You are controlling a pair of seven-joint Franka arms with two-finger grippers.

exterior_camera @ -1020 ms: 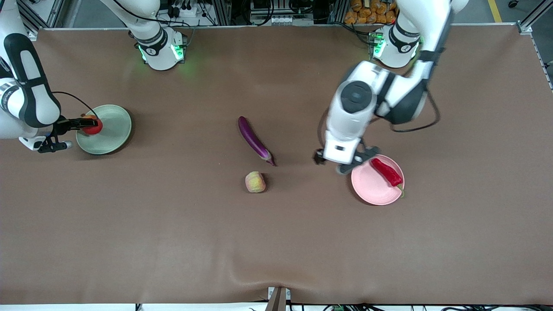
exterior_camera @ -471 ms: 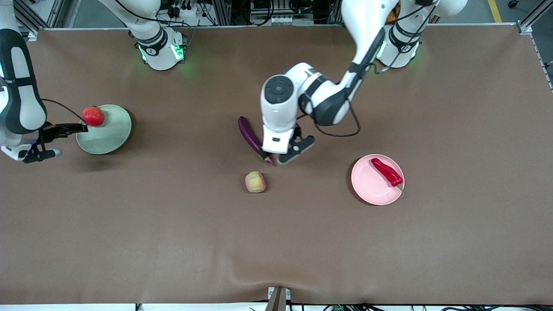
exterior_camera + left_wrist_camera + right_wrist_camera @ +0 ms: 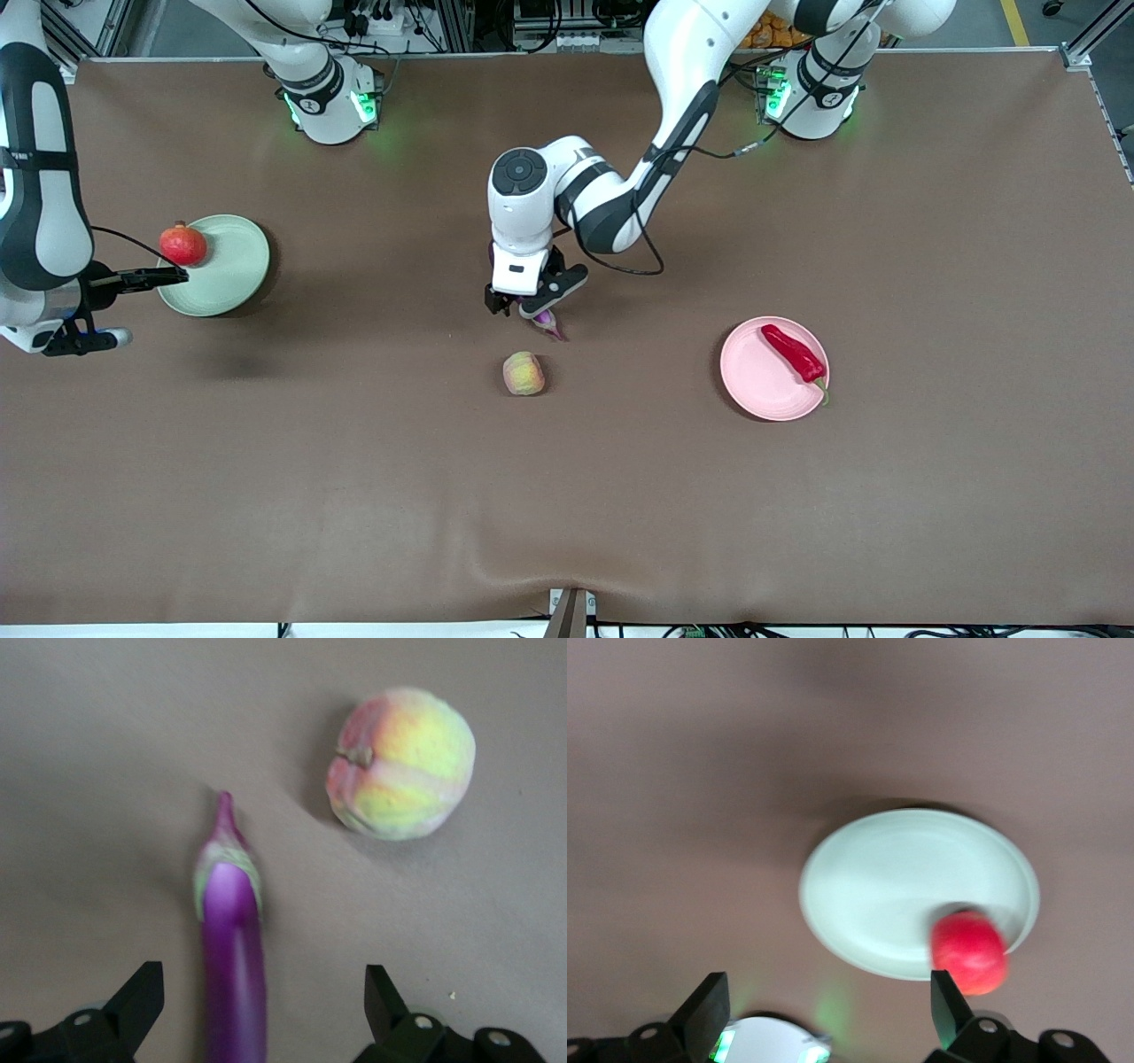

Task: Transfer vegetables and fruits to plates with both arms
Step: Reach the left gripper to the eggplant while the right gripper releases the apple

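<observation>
The purple eggplant (image 3: 549, 322) lies mid-table, mostly hidden under my left gripper (image 3: 523, 306). In the left wrist view the eggplant (image 3: 232, 948) lies between the wide-open fingers of the left gripper (image 3: 263, 992), nearer one finger. The peach-like fruit (image 3: 524, 373) (image 3: 403, 762) lies just nearer the camera. The red chili (image 3: 795, 352) lies on the pink plate (image 3: 753, 381). The red-orange fruit (image 3: 183, 245) (image 3: 970, 952) rests at the rim of the green plate (image 3: 226, 266) (image 3: 895, 877). My right gripper (image 3: 168, 276) (image 3: 830, 992) is open and empty beside that plate.
Both arm bases (image 3: 330, 97) stand along the table's edge farthest from the camera, with green lights. Brown cloth covers the table (image 3: 567, 496), with a small ridge near its camera-side edge.
My left arm swung from the pink plate to over the eggplant. My right gripper let go of the red-orange fruit on the green plate and drew back from it.
</observation>
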